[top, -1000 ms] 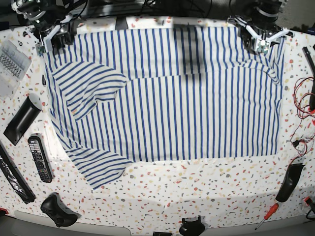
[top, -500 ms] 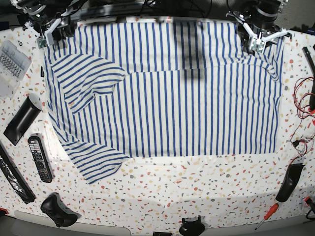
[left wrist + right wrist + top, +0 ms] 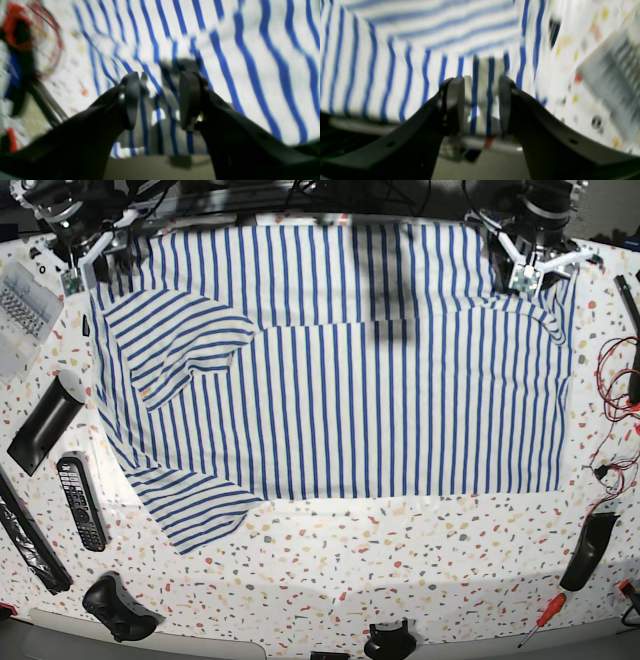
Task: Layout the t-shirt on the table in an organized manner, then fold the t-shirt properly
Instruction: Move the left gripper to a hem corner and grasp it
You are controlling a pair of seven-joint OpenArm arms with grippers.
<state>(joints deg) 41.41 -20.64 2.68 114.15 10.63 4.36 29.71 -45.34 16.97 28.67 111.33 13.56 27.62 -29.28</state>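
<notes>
Two hands are open and empty above the t-shirt edge at the table's top: left hand, right hand; no writing readable.

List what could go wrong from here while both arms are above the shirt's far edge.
1. The left gripper and right gripper each pinch only a little cloth near the t-shirt's far edge; it might slip out of one and skew the layout.
2. One sleeve lies folded over the body; pulling further may not flatten it.
3. The red wires sit close to the shirt's side and could snag if it slides that way.
</notes>
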